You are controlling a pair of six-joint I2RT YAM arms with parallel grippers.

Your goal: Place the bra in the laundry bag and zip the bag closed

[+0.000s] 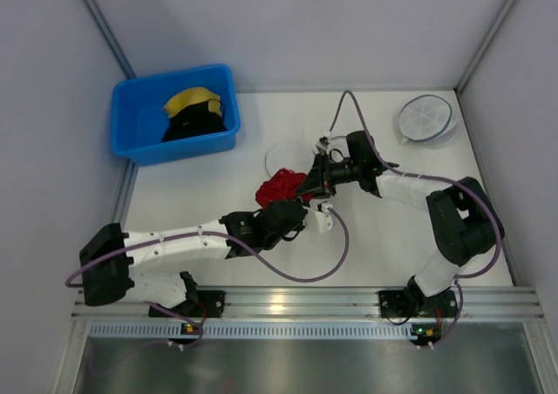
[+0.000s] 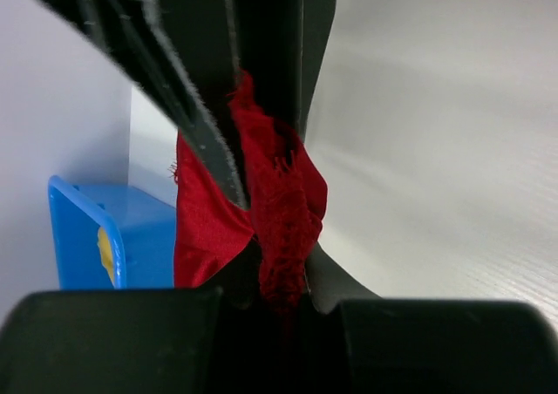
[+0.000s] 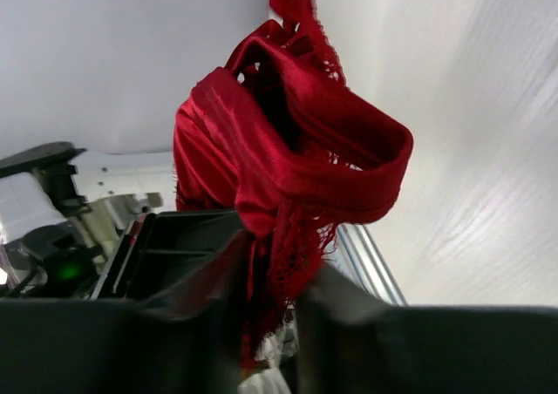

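Red bra (image 1: 277,187): was bunched into a lump at mid-table, hanging between the two grippers. Its frayed lacy edge and a smooth, shiny band showed in the right wrist view.
Left gripper (image 2: 282,276): its fingers were pressed together on a fold of the bra, with red cloth bulging out above the narrow gap. In the top view it reached in from the near left.
Right gripper (image 3: 272,268): it was opening on the bra, a strip of lace still between its parted fingers. In the top view it came in from the far right, pointing toward the left gripper.
Grippers together: they were close, tip toward tip, with only the bra between them.
Bag (image 1: 284,156): a white translucent mesh round with a thin dark rim, lying on the table just beyond the bra. In the top view the bra overlapped its near edge, and the right gripper hung over its right side. Whether cloth touched mesh could not be told, nor whether the bag lay open or zipped.
Table (image 1: 218,163): white.
Bin (image 1: 139,128): blue, in the far left corner, well apart from the bra. It held a yellow garment (image 1: 190,100) resting on a black garment (image 1: 199,125).
Spoked pouch (image 1: 425,118): round, white mesh, in the far right corner, well apart from both grippers.
Cable (image 1: 301,276): purple, looping over the table between the arms.
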